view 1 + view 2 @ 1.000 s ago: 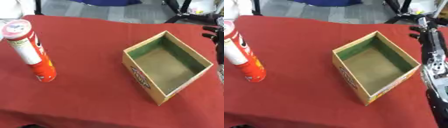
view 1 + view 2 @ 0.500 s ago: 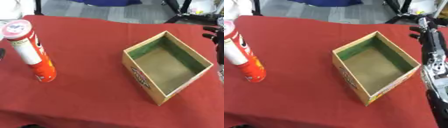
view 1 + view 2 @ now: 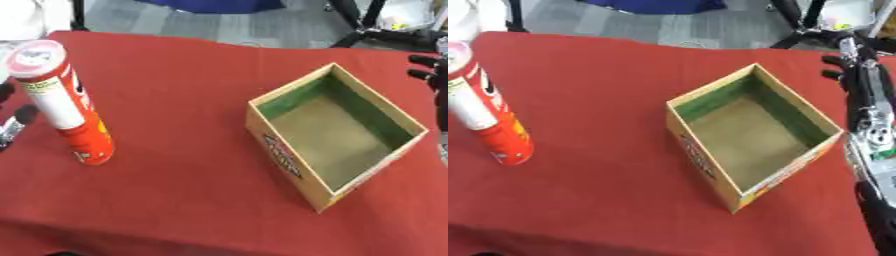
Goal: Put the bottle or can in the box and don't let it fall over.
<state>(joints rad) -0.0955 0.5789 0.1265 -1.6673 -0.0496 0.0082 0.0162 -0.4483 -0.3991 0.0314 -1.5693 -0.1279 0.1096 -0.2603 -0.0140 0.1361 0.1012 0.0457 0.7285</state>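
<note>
A tall red and white cylindrical can (image 3: 63, 105) with a pale lid stands upright on the red tablecloth (image 3: 184, 190), well apart from an open cardboard box (image 3: 337, 132) with green inner walls and a plain brown floor. The black right hand (image 3: 852, 70) hangs beside the box, fingers straight and slightly apart. Dark fingertips of the left hand (image 3: 12, 117) show at the left edge; whether they are apart or curled cannot be told.

A lab: grey floor (image 3: 262, 22), black equipment stands (image 3: 363, 20).

Left hand (image 3: 12, 125) newly beside can (image 3: 63, 102) (left edge).
</note>
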